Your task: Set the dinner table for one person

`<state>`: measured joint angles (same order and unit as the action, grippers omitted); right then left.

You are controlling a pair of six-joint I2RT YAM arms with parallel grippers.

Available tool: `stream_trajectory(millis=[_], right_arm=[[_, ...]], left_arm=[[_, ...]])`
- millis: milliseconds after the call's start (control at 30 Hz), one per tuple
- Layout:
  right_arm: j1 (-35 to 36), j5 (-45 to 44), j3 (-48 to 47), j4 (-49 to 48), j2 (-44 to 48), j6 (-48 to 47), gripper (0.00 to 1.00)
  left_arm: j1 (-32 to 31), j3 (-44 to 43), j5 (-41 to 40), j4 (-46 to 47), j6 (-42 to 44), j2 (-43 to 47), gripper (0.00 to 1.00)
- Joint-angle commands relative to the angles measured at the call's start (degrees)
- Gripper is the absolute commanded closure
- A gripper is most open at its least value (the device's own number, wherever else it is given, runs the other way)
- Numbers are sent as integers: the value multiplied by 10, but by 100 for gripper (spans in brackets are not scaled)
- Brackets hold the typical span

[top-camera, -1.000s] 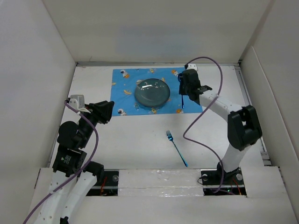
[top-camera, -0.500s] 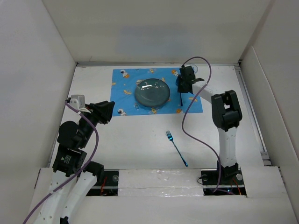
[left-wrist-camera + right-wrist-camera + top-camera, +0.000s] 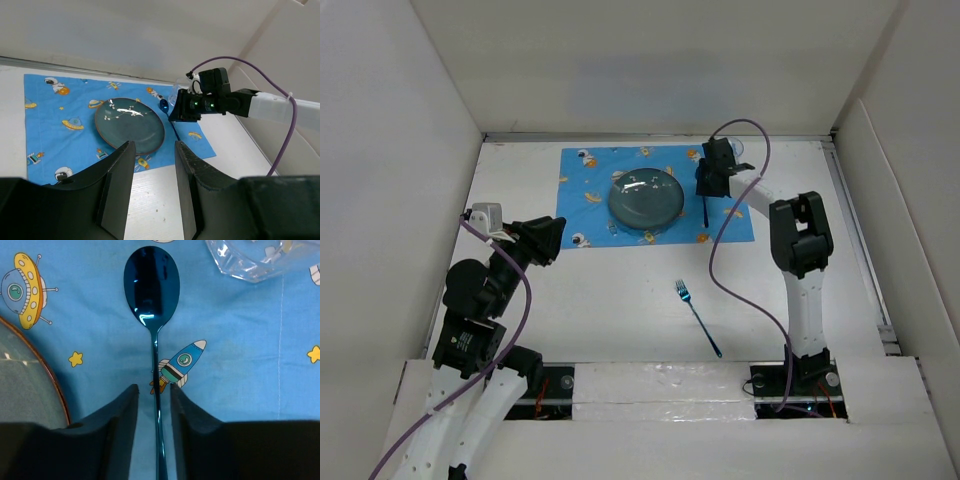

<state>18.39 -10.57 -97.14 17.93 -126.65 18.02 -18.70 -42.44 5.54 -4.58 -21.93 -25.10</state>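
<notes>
White matte dinner table, white walls, blue placemat far side. Left fingers parted; right fingers parted astride spoon.

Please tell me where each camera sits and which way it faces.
Top external: above and behind the bases, facing down on the table; left arm and right arm show.
Left wrist: on the left arm, facing across to the plate and right gripper; left gripper shows.
Right wrist: directly above the spoon, facing down; right gripper shows.
Both wrist views share plate and spoon.
</notes>
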Motion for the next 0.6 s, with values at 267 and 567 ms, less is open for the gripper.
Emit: stream_trajectory(millis=[267,567], right_arm=[[8,31,158,-59,239,3,87],[254,-18,598,-199,570,124,100]], left_arm=[[-3,-4,3,19,0,0,66],[-3,-3,12,23,0,-2,96]])
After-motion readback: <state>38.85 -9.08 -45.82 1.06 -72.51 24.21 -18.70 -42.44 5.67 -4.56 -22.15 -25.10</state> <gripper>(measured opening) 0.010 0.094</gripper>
